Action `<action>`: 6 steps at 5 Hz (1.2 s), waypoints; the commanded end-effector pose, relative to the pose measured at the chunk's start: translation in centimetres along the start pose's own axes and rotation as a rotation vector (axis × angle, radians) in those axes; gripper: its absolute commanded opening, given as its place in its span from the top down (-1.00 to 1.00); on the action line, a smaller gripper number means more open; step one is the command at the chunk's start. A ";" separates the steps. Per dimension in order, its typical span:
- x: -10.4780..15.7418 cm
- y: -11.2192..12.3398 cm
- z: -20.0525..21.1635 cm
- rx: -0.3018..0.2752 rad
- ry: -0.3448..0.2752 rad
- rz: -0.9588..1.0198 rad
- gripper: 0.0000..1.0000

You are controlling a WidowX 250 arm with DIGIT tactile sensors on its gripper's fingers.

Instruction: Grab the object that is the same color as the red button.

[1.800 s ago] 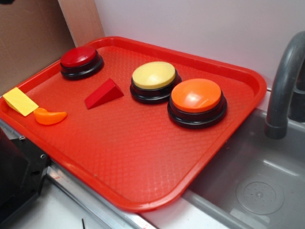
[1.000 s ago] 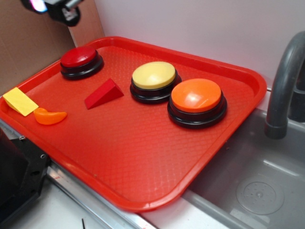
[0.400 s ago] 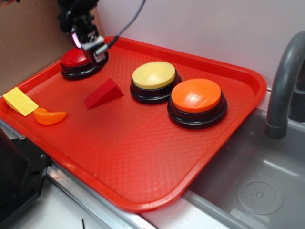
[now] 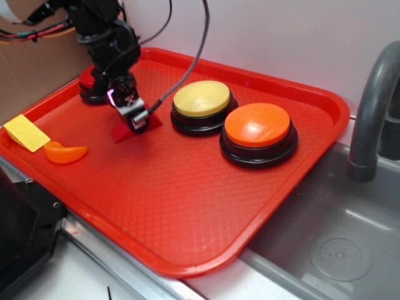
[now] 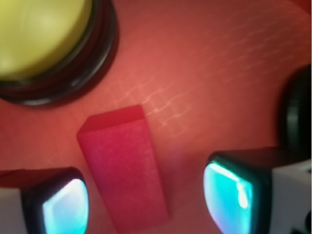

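The small red wedge (image 4: 152,122) lies on the red tray (image 4: 187,194), left of the yellow button; the gripper hides most of it there. In the wrist view the wedge (image 5: 124,165) lies between the two fingers, nearer the left one, with a gap on each side. My gripper (image 4: 136,115) is open, low over the wedge; it also shows in the wrist view (image 5: 146,200). The red button (image 4: 90,81) stands at the tray's back left, partly hidden behind the arm.
A yellow button (image 4: 201,100) (image 5: 41,34) and an orange button (image 4: 257,126) stand right of the wedge. A yellow flat wedge (image 4: 26,132) and an orange crescent (image 4: 65,152) lie at the tray's left edge. A sink with a grey faucet (image 4: 372,106) lies to the right.
The arm came in from the upper left, passed over the red button and dropped down over the red wedge. The objects on the tray have not moved.
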State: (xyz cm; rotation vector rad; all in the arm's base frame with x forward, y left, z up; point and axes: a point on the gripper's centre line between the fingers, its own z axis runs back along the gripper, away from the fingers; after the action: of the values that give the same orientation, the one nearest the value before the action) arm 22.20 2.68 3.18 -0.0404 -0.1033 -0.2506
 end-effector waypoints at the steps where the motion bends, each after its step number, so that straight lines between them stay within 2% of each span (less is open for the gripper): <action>1: 1.3 -1.7 0.3 -0.016 -0.070 -0.077 -1.00; 3: 2.6 -1.1 -1.2 -0.007 -0.059 -0.075 -1.00; 4: 2.7 -1.0 -1.6 0.004 -0.058 -0.069 1.00; 5: 2.4 -1.2 0.5 0.009 -0.068 -0.086 1.00; 6: 1.6 -1.3 4.7 0.010 -0.105 -0.072 1.00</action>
State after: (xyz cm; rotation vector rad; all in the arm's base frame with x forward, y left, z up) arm 22.08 1.38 6.49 -0.0494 -0.1467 -0.3263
